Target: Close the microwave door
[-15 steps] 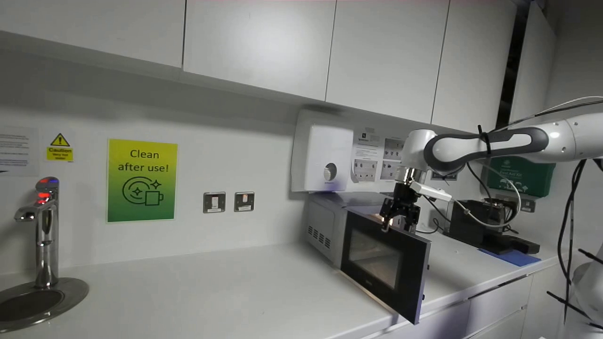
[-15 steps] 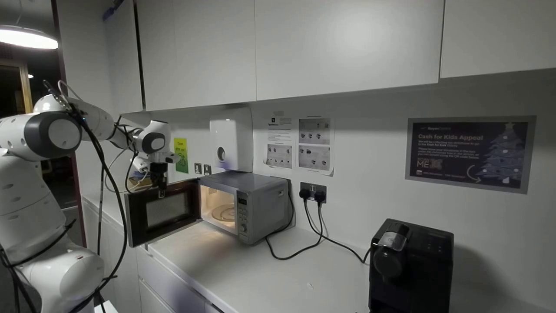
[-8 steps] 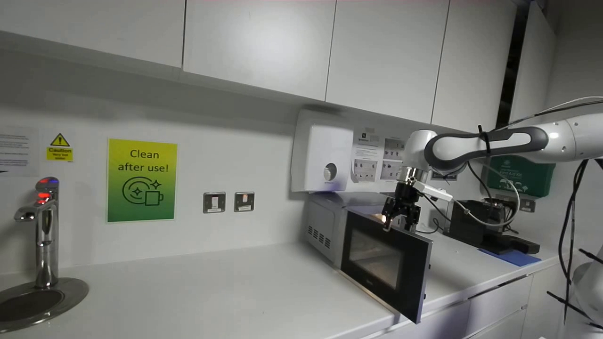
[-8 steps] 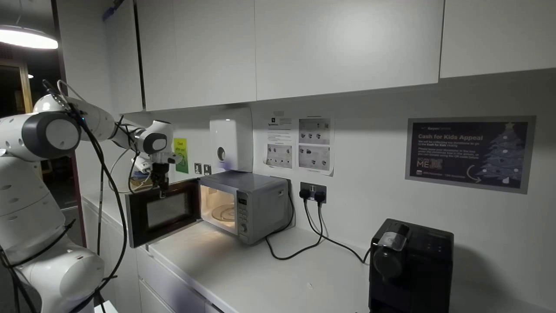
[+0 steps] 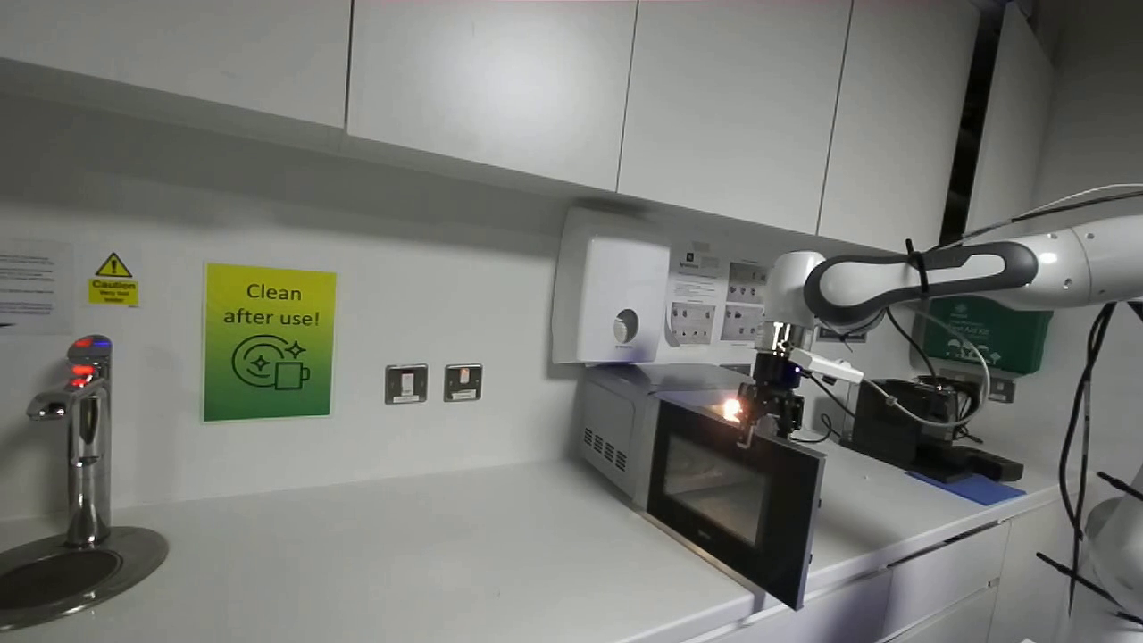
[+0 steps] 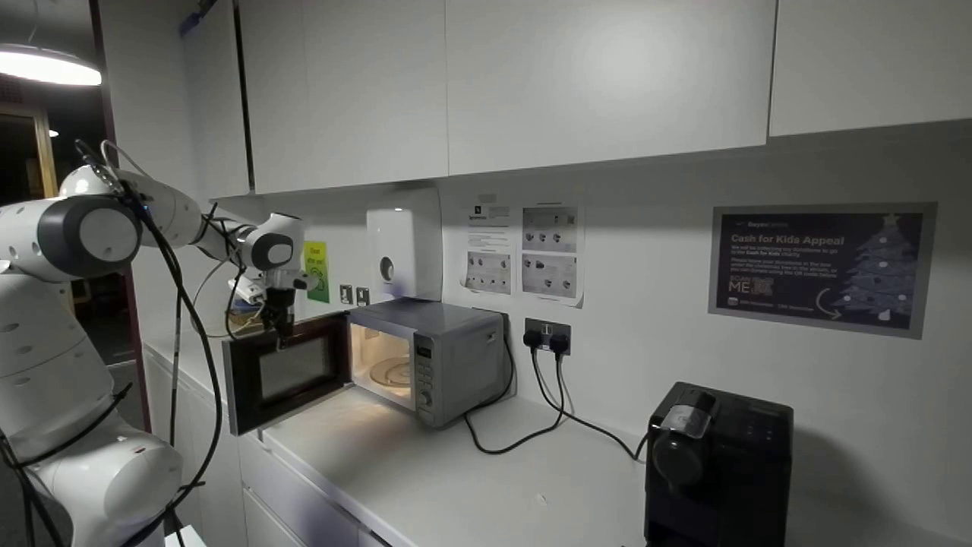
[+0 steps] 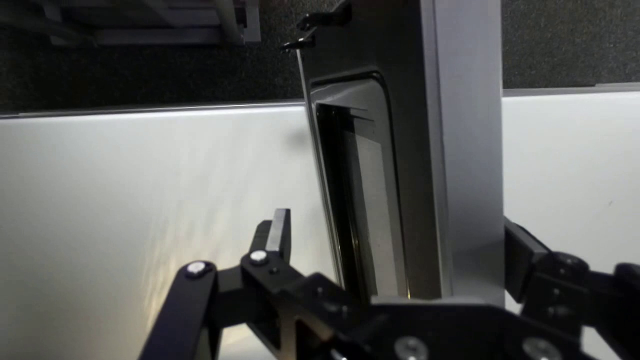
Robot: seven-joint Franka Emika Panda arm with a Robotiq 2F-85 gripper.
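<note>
Stretching across the lower part of both exterior views, the white table (image 5: 384, 554) runs along a pale wall (image 5: 491, 268), with white cupboards (image 5: 491, 89) filling the upper part. In an exterior view a tap (image 5: 89, 455) stands at the lower left, a yellow-green sign (image 5: 270, 341) hangs left of centre, and a green box (image 5: 1005, 338) shows at the right, partly behind the arm (image 5: 946, 271). In an exterior view a lamp (image 6: 49, 64) glows at the upper left, a dark poster (image 6: 824, 270) hangs at the right, and a black machine (image 6: 725, 463) stands at the lower right. The microwave (image 6: 459, 365), lit inside, sits on the table near the centre of an exterior view; its door (image 6: 290, 372) stands open to the left of it, reaching past the table's front edge over the dark floor (image 7: 570, 45) seen at the top of the wrist view. There the fingers (image 7: 279, 232) are parted, with the door's upper edge between them: the left one in the frame is clear of the door, the right one is just beside its outer face, and whether they touch cannot be told. Compared with a second ago, the door's free edge has shifted slightly right in both exterior views, and the fingers sit a little lower.
</note>
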